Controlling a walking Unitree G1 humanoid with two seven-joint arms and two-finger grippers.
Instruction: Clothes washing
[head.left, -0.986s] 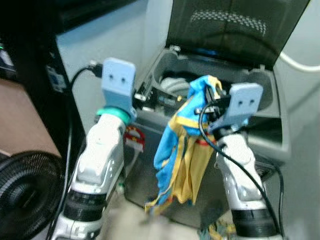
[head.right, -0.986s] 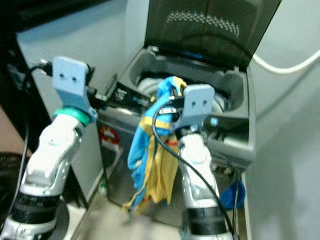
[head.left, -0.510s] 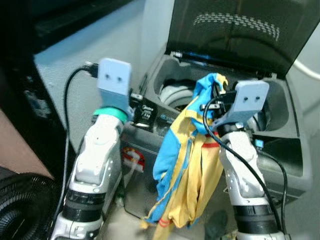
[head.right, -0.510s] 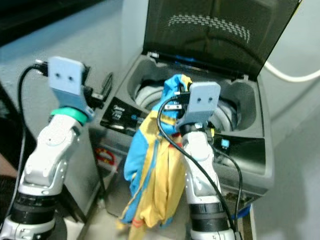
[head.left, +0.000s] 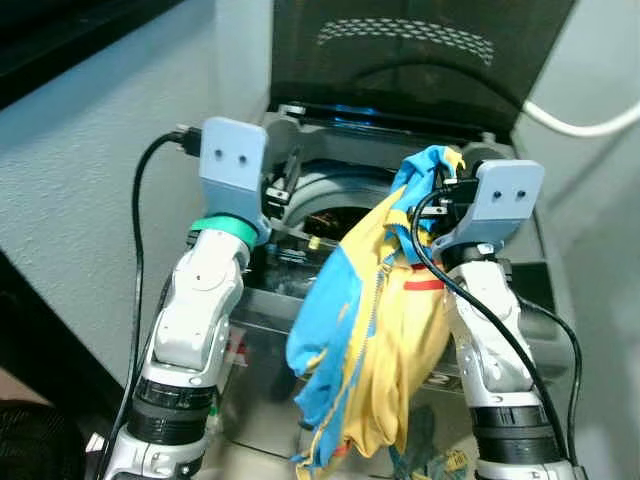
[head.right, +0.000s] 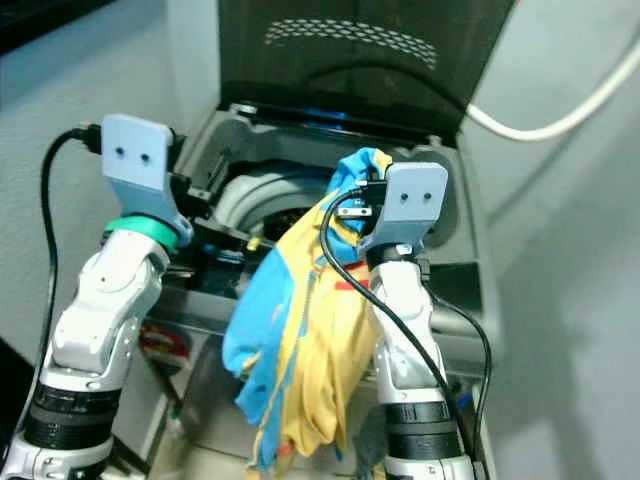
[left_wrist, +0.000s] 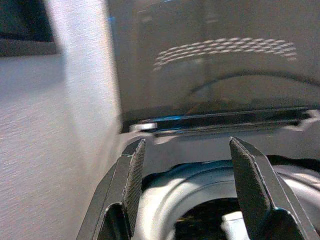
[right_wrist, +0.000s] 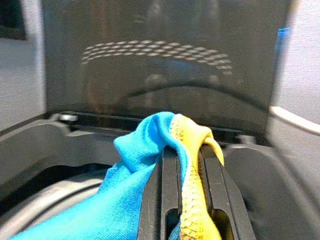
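Fingers of the right gripper (right_wrist: 186, 170) are pinched on a blue and yellow garment (head.left: 375, 330) that hangs over the front edge of the open washing machine (head.right: 455, 215), while the left gripper (left_wrist: 187, 190) hovers spread and empty above the drum (left_wrist: 200, 185).

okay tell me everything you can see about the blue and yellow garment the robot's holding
The garment is a soft, knit-looking cloth in bright blue and yellow panels with a small red mark. Its top is bunched and pinched between the shut fingers of the right gripper, held above the front edge of the open washing machine. The rest hangs down crumpled in front of the machine, beside the right arm. The left gripper is open near the drum, apart from the cloth.
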